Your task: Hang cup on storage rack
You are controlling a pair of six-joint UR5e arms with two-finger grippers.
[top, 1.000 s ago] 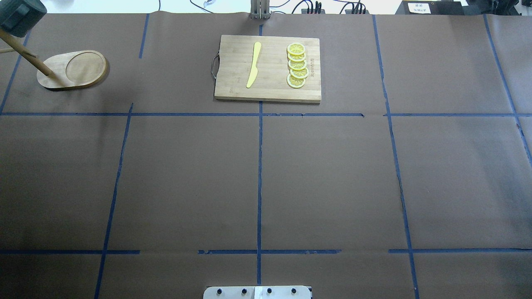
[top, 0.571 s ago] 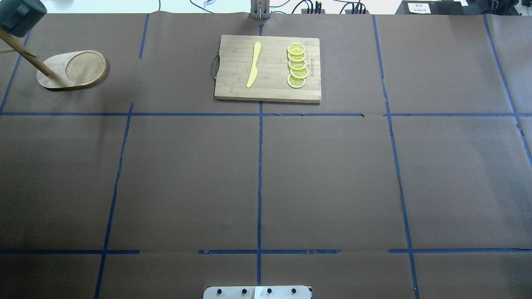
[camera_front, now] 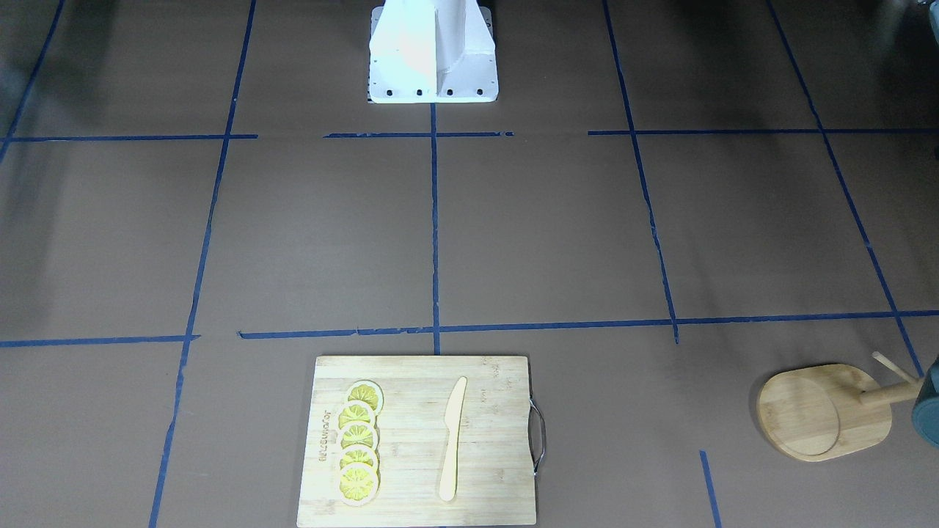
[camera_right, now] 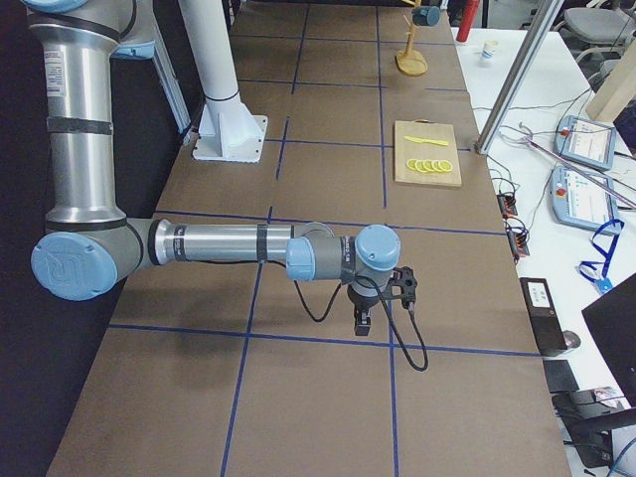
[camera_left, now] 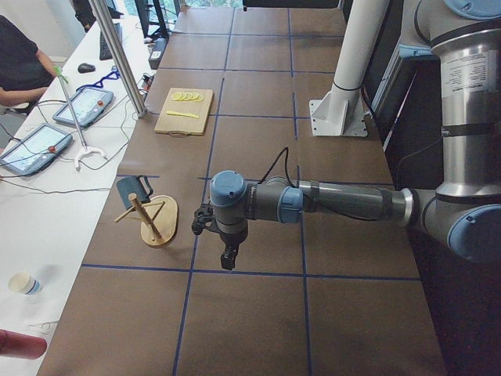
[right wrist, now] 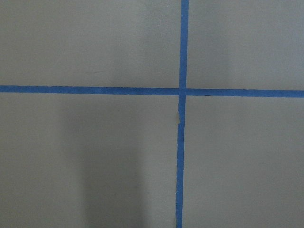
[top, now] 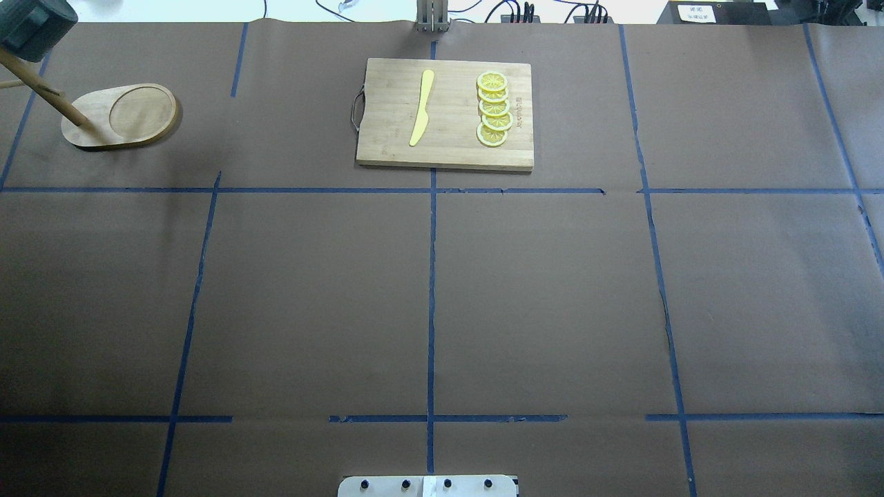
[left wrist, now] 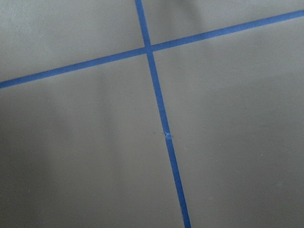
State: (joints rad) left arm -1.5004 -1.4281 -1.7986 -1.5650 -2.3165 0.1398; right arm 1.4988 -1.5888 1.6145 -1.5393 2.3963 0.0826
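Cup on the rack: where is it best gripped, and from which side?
Probably the body of the cup, across its walls, from the side away from the rack, since the handle seems hooked on a peg by its post.

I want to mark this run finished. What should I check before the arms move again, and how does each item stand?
1. The cup hangs on a peg of the storage rack: ok.
2. The storage rack stands upright: ok.
3. The left claw is apart from cup and rack: ok.
4. The left claw is open: cannot tell.
5. The right claw is apart from the cutting board: ok.
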